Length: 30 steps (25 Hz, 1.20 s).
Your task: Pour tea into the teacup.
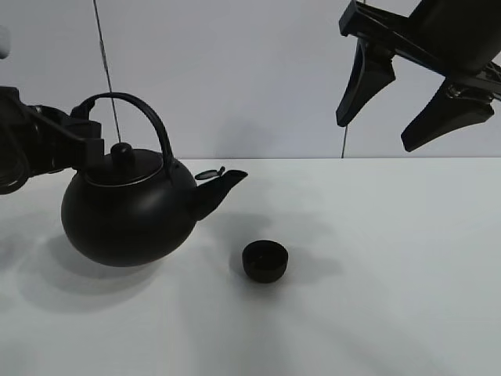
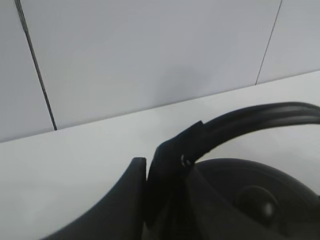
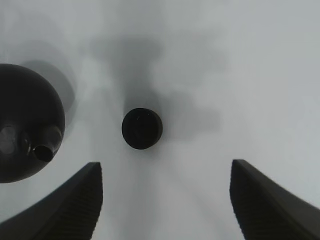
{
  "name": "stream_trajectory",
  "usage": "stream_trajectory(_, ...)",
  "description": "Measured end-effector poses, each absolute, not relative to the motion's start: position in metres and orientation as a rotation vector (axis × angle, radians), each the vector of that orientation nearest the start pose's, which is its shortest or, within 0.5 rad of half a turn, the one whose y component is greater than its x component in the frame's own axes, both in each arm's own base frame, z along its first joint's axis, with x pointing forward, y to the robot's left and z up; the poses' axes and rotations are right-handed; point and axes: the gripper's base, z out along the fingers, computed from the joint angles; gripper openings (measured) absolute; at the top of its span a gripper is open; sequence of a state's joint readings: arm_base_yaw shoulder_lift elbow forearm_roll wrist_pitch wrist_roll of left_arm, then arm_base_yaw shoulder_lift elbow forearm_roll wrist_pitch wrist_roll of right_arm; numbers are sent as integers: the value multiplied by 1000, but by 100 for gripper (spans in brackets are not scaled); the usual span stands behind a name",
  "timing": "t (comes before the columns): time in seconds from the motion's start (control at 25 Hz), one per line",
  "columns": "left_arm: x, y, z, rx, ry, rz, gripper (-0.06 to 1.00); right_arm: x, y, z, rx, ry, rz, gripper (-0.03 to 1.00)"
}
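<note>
- Sitting on the white table [image 1: 407, 313], the teacup [image 1: 264, 261] is out in the open, right of the kettle [image 1: 129, 215] and apart from it.
- Nothing lies between cup and kettle. The spout [image 1: 223, 188] points toward the cup but stops short of it, higher up and to the left.
- The left gripper [image 1: 84, 131] is clamped tight on the rear end of the kettle's arched handle [image 1: 149, 117]. Cannot tell if the kettle base touches the table.
- The right gripper [image 1: 376, 133] hangs high above the table's right side, jaws spread, nothing between them.
- Behind is a pale panelled wall [image 1: 258, 78] with thin dark seams.
- Kettle is round, matte black and bulbous, with a knobbed lid [image 1: 121, 153] edged by a thin bright rim. A small flap stands open at the spout.
- Teacup is tiny, low, round, black and handleless. Its inside is too dark to read.
- Right wrist view looks straight down on the teacup [image 3: 142, 128], with the kettle [image 3: 25, 120] at the frame edge and ribbed fingers [image 3: 75, 205] either side.
- Left wrist view shows the left gripper [image 2: 147, 170] on the handle [image 2: 250, 120] close up. No cup there.
</note>
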<state>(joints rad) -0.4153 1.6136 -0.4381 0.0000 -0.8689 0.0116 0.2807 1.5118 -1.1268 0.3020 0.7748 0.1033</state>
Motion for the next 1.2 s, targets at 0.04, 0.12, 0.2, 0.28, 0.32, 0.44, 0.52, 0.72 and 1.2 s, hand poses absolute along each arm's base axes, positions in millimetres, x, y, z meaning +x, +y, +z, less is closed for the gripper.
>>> stream_trajectory(0.04,252,-111,171,386,1771,-287,13,295,105,277,-19,2666,479,49)
stream_trajectory(0.12,250,-113,168,398,1790,-289,13,295,105,277,-19,2666,479,49)
stream_trajectory(0.2,249,-116,168,410,1790,-297,13,295,105,277,-19,2665,479,49)
stream_trajectory(0.28,247,-119,168,421,1788,-306,13,295,105,278,-18,2662,479,49)
stream_trajectory(0.32,247,-121,168,421,1789,-310,13,295,105,278,-18,2662,480,49)
stream_trajectory(0.44,245,-123,168,393,1804,-315,13,295,105,278,-17,2659,480,49)
stream_trajectory(0.52,244,-124,167,350,1822,-315,13,295,105,278,-17,2659,480,49)
stream_trajectory(0.72,242,-126,165,227,1863,-311,13,295,105,278,-17,2659,480,49)
stream_trajectory(1.2,251,-145,181,167,1844,-246,13,296,105,278,-40,2653,474,49)
